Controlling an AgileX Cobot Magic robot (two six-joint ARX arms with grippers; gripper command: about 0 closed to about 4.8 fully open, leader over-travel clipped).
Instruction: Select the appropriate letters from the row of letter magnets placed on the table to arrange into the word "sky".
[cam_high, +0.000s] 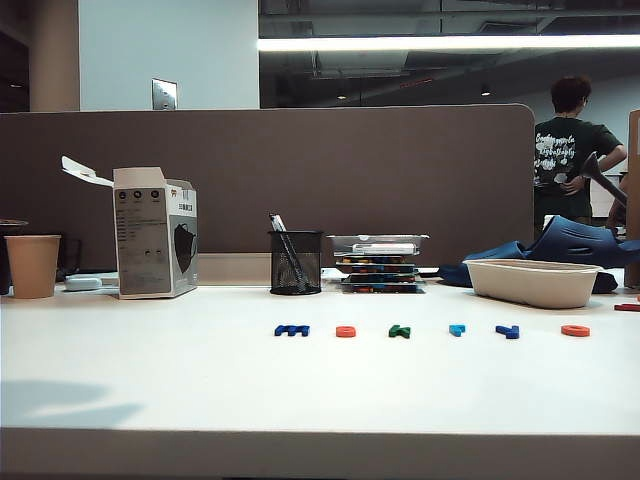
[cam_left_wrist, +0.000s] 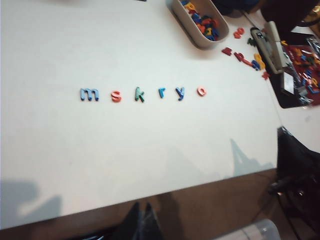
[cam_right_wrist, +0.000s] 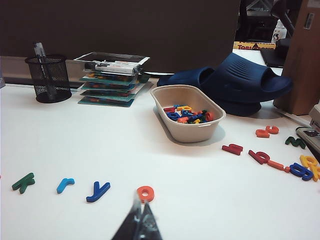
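Above table (cam_left_wrist: 150, 165) — left tool (cam_left_wrist: 142, 220), right tool (cam_right_wrist: 141, 222) closed (empty).

On the plain white surface (cam_high: 150, 380), the row of letter magnets (cam_left_wrist: 142, 93) runs dark blue "m" (cam_left_wrist: 89, 94), orange-red "s" (cam_left_wrist: 116, 95), green "k" (cam_left_wrist: 139, 94), light blue "r" (cam_left_wrist: 161, 92), dark blue "y" (cam_left_wrist: 180, 93) and orange-red "o" (cam_left_wrist: 201, 91). The pen cup (cam_high: 296, 262) is black mesh. The tray (cam_right_wrist: 186, 131) is beige, holding red, blue and yellow letters. The slippers (cam_right_wrist: 240, 82) are navy. The right claw (cam_right_wrist: 141, 220) is dark, as is the left claw (cam_left_wrist: 140, 220).
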